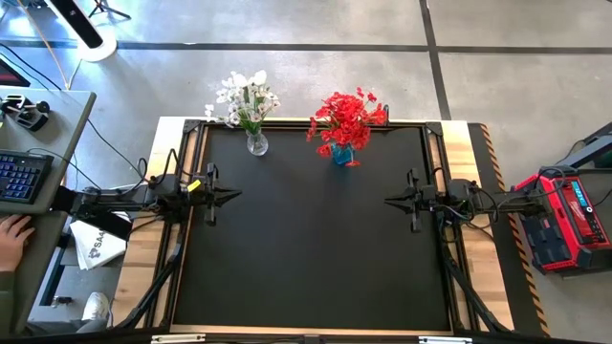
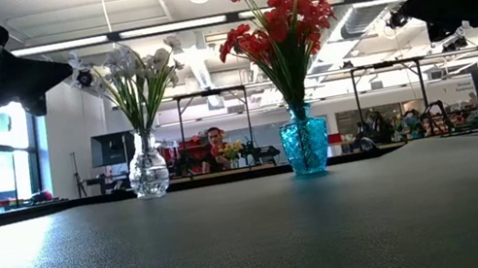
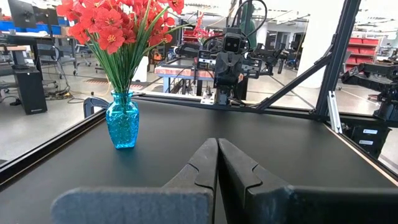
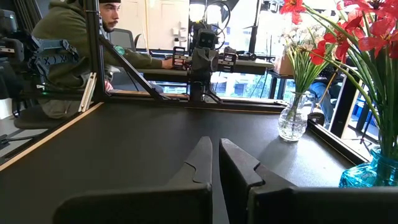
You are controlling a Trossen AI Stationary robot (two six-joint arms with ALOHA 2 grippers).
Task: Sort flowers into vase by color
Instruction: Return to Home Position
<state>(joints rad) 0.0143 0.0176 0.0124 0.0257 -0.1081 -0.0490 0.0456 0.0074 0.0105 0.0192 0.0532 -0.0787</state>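
**A:** Start at the left. Where is everything in relation to the blue vase?

**B:** The blue vase (image 1: pixel 342 154) stands upright on the black counter (image 1: pixel 306 277), close to its far edge. Furthest to its left, off the counter, a person (image 4: pixel 68 37) in an olive hooded top sits at a side desk with one hand (image 1: pixel 11 239) resting just by a keyboard (image 1: pixel 21 177).

**A:** And the left arm?

**B:** The left arm (image 1: pixel 124 199) reaches in over the counter's side, well left of the blue vase and further from the far edge than it is. The left jaws are clenched together with nothing between them, apart from every flower.

**A:** What comes next?

**B:** A clear vase (image 1: pixel 256 144) stands upright near the blue vase, on its left and by the same far edge. The white flowers (image 1: pixel 246 96) stand in it, stems down.

**A:** And the blue vase itself?

**B:** It holds the red flowers (image 1: pixel 349 117), which fan out above its neck. No loose stems lie on the counter around it.

**A:** And to its right?

**B:** The right arm (image 1: pixel 497 201) comes in from the opposite side, well right of the blue vase and level with the left arm. The right jaws are slightly open and hold nothing. They point across the counter at the left jaws.
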